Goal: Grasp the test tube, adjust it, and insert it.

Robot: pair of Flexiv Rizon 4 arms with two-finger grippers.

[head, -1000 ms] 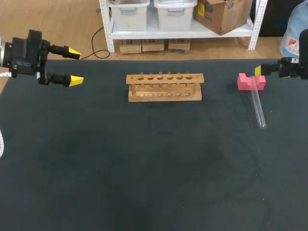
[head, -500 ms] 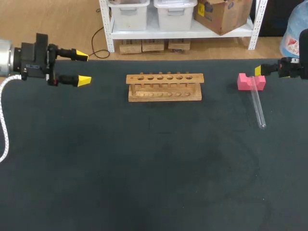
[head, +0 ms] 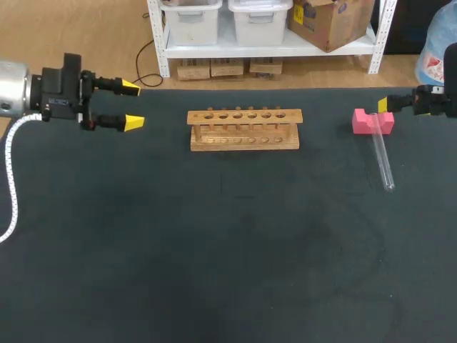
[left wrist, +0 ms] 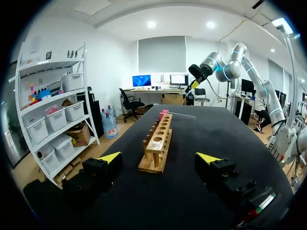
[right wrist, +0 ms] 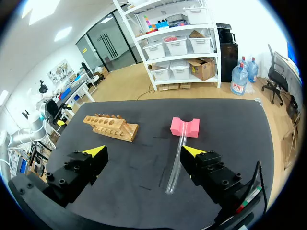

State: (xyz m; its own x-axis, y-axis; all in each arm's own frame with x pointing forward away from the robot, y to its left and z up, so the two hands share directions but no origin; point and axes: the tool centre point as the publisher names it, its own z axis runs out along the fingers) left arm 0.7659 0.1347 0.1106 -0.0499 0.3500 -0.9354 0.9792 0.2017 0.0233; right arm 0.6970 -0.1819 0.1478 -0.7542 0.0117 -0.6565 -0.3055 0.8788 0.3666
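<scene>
The clear glass test tube [head: 382,161] lies on the dark desk [head: 214,250] with one end propped on a notched pink foam block [head: 372,121], probably to ease pickup, the right tool [right wrist: 144,152] near it, fingers apart, and the left tool [head: 132,105], likewise spread, facing the six-hole wooden rack [head: 244,129].

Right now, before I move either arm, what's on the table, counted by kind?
Tube: 1
Rack: 1
Pink block: 1
Total: 3
</scene>
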